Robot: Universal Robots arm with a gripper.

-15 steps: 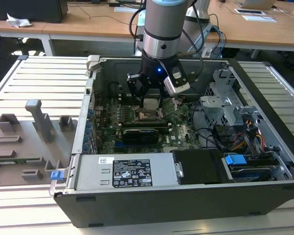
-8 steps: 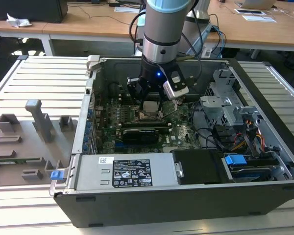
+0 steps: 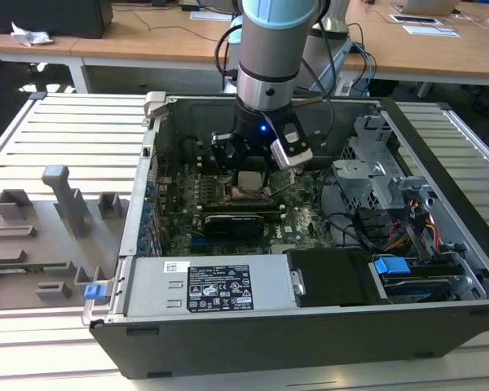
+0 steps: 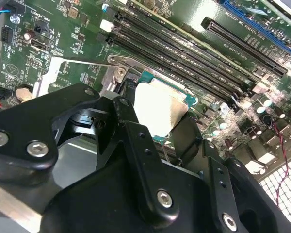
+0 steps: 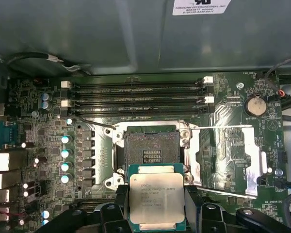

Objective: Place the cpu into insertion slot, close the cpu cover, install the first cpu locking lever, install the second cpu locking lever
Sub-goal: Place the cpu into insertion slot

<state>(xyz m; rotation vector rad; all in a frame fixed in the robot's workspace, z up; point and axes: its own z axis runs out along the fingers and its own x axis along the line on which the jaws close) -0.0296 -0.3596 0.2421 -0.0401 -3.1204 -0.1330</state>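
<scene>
Arm (image 3: 267, 49): pale blue band above a silver-grey tube, then a black wrist section with a small blue light (image 3: 263, 128) (at six o'clock). Black cables (image 3: 222, 50) loop at nine o'clock. Pincer (image 4: 157, 120): matt black linkages, silver screws (image 4: 37, 148).

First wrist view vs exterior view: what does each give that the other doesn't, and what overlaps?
First wrist view adds: the socket bare, contacts exposed; the cover swung open beside it; the coin battery.
Exterior view adds: the whole case, the power supply, the drive cage, and a grey fixture tray at the exterior view's left.
Shared: the gripper shut on the cpu, held over the board, not seated.
</scene>
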